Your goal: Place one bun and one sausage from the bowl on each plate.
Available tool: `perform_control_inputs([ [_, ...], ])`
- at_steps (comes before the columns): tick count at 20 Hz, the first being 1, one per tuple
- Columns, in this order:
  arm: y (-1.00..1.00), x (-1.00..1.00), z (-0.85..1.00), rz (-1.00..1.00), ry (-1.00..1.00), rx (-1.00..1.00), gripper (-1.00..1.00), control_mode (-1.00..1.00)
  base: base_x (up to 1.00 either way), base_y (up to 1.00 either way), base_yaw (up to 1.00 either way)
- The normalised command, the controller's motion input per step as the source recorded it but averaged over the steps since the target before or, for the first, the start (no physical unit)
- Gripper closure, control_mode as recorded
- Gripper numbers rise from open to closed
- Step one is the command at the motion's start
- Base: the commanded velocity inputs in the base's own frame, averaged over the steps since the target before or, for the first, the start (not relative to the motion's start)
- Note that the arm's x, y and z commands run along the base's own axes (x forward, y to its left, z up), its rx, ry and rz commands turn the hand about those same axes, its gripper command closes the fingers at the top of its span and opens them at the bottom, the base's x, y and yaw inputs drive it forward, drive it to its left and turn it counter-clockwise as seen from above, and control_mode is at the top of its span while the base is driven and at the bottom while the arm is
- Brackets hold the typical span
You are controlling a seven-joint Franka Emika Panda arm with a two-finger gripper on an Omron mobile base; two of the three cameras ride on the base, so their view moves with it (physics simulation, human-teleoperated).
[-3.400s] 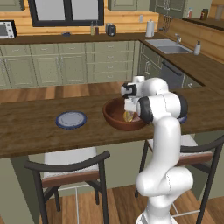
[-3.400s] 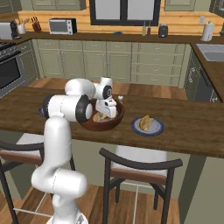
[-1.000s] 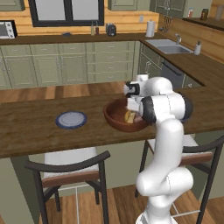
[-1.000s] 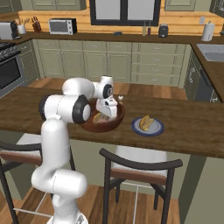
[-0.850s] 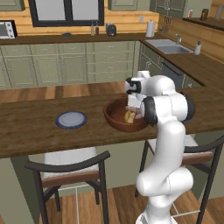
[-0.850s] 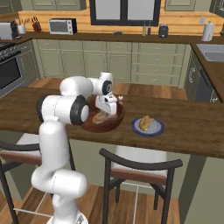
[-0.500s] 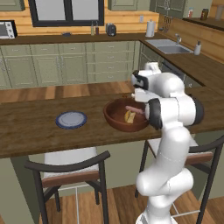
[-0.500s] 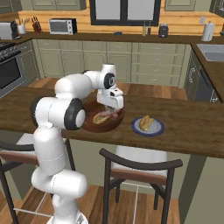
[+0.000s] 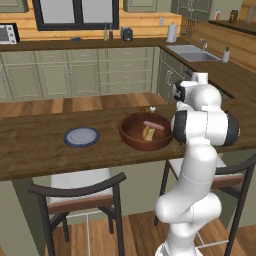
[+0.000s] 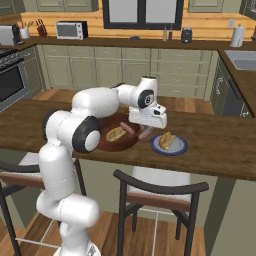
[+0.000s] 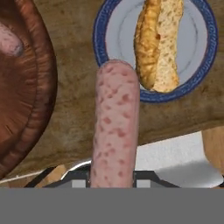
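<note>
My gripper (image 10: 147, 128) is shut on a pinkish-brown sausage (image 11: 114, 127), which hangs above the counter between the bowl (image 10: 106, 144) and the right plate (image 10: 178, 148). In the hand view the sausage's far end overlaps the rim of that blue-grey plate (image 11: 99, 48), where a split golden bun (image 11: 159, 43) lies. The dark wooden bowl (image 9: 131, 136) holds another bun (image 9: 148, 133) and another sausage (image 9: 154, 125). A second plate (image 9: 81, 136) lies bare to the bowl's left. My fingertips show on either side of the held sausage.
Bar stools (image 10: 155, 192) stand under the counter's near edge (image 10: 200, 172). Bare wooden counter (image 9: 35, 150) stretches left of the empty plate and right of the filled one. Cabinets, a sink (image 9: 192, 52) and a microwave (image 10: 70, 30) line the far wall.
The gripper has risen out of the bowl with the sausage and swung right, from over the bowl to beside the plate with the bun.
</note>
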Motion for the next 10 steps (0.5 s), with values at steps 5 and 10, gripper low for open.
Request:
perform_control_inputs([
  [5,-0.72,0.36,0.05,0.13,0.07,0.09,1.0,-1.0,0.0,0.0,0.0],
  [10,-0.54,0.3,-0.16,0.11,0.0,0.01,1.0,-1.0,0.0,0.0,0.0],
])
